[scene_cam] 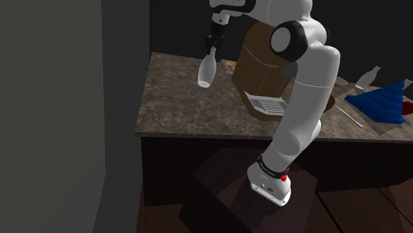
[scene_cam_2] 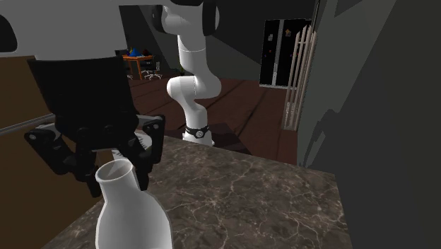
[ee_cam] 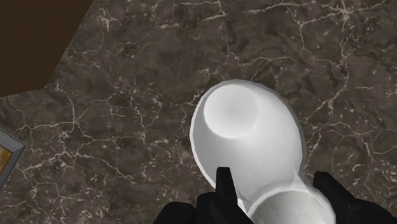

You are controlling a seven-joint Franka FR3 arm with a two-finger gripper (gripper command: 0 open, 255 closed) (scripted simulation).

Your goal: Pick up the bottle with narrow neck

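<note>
OK, I read the jaws clamped on the white bottle's (scene_cam: 206,71) narrow neck, bottle slightly tilted over the dark veined table's (scene_cam: 175,112) left end.

The plain white bottle (scene_cam: 206,71) hangs neck-up and slightly tilted, its narrow neck clasped between my fingers (ee_cam: 222,186). It is over the dark marbled counter (scene_cam: 179,112), at 11 o'clock from my stand (scene_cam: 218,190) in the shoulder view.

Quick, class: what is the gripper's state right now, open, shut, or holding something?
The gripper is shut on the white bottle, clasping its narrow neck.
</note>
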